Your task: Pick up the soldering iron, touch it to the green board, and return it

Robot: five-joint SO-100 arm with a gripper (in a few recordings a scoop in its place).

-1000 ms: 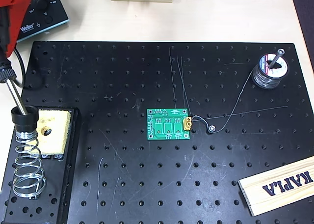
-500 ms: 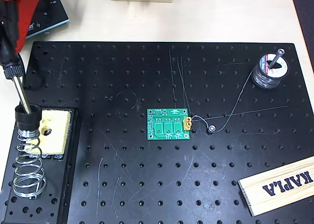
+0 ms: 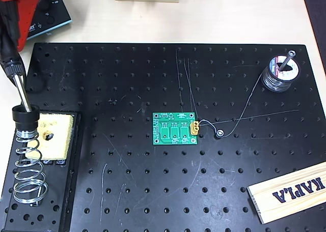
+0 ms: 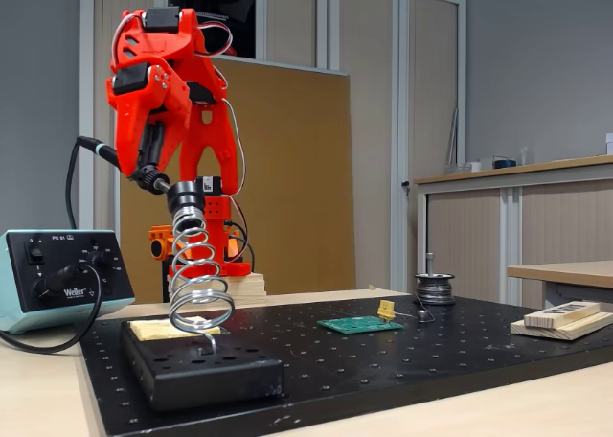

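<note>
One red hand [image 4: 146,154] is clamped around the soldering iron [image 3: 15,75], a slim black wand with a flared collar and a bright metal shaft slanting into the black mouth of the coil-spring stand [image 3: 26,161] near the tabletop's left edge. Its black cable [image 4: 75,173] loops behind. Well apart, mid-tabletop, the green board [image 3: 174,128] lies flat, white-printed, its yellow connector [image 3: 194,126] on the right edge.

Even, bright indoor lighting from above; both views sharp, without motion blur. The black perforated board [image 3: 153,191] shows faint glare on its scratches. Shadows are soft and short. The side view's background is dimmer.
</note>
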